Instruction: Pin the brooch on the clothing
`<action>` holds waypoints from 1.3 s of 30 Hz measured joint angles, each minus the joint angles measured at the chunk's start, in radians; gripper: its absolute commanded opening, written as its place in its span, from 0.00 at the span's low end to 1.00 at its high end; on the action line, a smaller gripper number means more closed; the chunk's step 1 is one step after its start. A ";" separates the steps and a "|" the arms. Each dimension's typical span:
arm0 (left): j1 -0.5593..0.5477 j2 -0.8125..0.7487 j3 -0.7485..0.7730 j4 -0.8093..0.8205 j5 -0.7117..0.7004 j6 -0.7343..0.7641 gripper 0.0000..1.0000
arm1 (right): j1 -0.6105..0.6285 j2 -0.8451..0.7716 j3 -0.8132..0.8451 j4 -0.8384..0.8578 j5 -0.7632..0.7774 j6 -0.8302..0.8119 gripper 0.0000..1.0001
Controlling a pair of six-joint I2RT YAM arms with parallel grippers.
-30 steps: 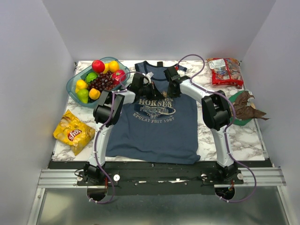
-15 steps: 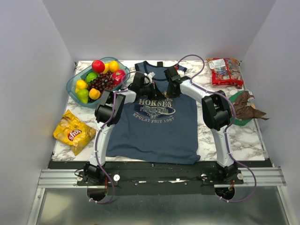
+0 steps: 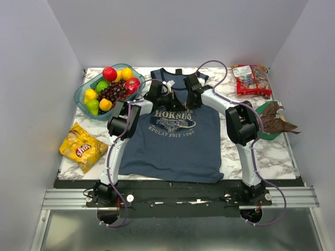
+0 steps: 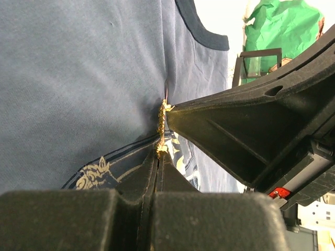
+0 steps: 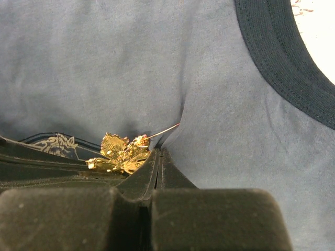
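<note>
**Two claws shut, pin at the cloth**

Piercing step now. Pinched together at the left gripper [image 4: 158, 157], apparently on the brooch [image 5: 119, 154]. Squeezed tight at the right gripper [image 5: 159, 154] too, just beside it, hold unclear. Sits on the clothing [image 5: 104, 63] above the chest print [image 3: 175, 119], needle [image 5: 162, 130] touching a raised fold [image 5: 183, 112]. Next: needs pushing through, then clasping.

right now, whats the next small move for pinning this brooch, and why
Probably ease the left gripper toward the right gripper, driving the brooch into the clothing: its bare pin tip only just meets the fold that the shut right gripper seems to pinch.
</note>
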 measured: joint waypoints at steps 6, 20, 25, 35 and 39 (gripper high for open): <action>0.001 0.003 -0.011 0.032 0.021 -0.019 0.00 | -0.002 -0.031 -0.014 0.002 -0.031 -0.010 0.43; 0.001 0.024 -0.054 0.264 0.107 -0.192 0.00 | -0.122 -0.272 -0.162 0.065 -0.147 -0.010 0.58; 0.001 0.047 -0.056 0.350 0.134 -0.261 0.00 | -0.165 -0.261 -0.225 0.080 -0.195 0.002 0.58; 0.001 0.071 -0.056 0.364 0.159 -0.277 0.00 | -0.166 -0.206 -0.216 0.119 -0.267 0.008 0.50; 0.001 0.071 -0.055 0.363 0.163 -0.277 0.00 | -0.175 -0.169 -0.201 0.127 -0.282 0.013 0.48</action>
